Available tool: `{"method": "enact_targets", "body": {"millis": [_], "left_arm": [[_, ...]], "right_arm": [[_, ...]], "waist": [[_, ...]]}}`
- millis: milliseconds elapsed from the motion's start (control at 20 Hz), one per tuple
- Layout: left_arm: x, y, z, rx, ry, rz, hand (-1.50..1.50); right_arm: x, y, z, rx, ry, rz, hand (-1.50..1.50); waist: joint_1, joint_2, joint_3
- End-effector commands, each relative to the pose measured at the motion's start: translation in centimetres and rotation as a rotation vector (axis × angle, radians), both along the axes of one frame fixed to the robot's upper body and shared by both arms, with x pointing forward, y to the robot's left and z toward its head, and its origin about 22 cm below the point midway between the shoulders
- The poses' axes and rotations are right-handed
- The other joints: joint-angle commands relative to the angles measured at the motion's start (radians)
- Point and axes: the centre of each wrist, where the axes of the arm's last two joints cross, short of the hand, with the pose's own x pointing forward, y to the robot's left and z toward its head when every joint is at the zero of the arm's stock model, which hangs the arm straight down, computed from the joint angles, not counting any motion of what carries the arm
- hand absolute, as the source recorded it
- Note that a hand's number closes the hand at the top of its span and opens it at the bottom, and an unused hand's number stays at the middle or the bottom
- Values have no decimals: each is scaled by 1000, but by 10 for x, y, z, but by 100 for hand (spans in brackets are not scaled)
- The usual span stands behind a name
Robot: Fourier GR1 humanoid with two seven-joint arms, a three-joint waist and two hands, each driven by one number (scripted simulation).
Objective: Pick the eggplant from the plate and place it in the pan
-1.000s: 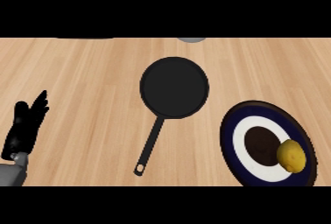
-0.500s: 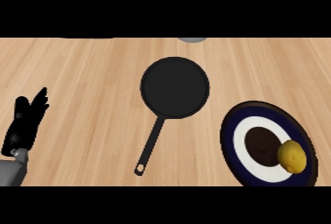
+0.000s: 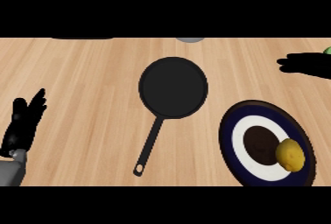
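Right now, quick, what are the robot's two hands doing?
Left hand: open, fingers up, holding nothing, at the view's left edge.
Right hand: a dark shape at the right edge, above the plate; open or shut cannot be told.

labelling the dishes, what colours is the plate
Dark navy rim, white ring, dark brown centre on the plate, seen in the head view.

— What sort of place is this?
— A kitchen, seen from above. The surface is a light wooden counter [image 3: 84, 74] with plank grain running across it
— What else says kitchen?
— A round black frying pan [image 3: 173, 87] with a long thin handle lies on it, and beside it a dark blue plate [image 3: 233, 140] with a white ring holds a yellow, lemon-like fruit [image 3: 290, 155]
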Motion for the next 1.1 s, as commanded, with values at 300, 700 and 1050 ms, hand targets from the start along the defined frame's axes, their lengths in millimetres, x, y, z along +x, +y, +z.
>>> {"method": "enact_targets", "body": {"millis": [300, 700, 1050], "left_arm": [[-7, 2, -6, 9, 5, 7, 0], [-9, 0, -9, -7, 6, -14, 0], [8, -2, 4, -7, 12, 19, 0]], "right_arm": [[-15, 5, -60, -132, -22, -2, -150], [-1, 3, -78, -158, -37, -5, -150], [-3, 1, -79, -161, -26, 5, -150]], "waist": [[-9, -2, 0], [-4, -1, 0], [-8, -2, 0]]}}
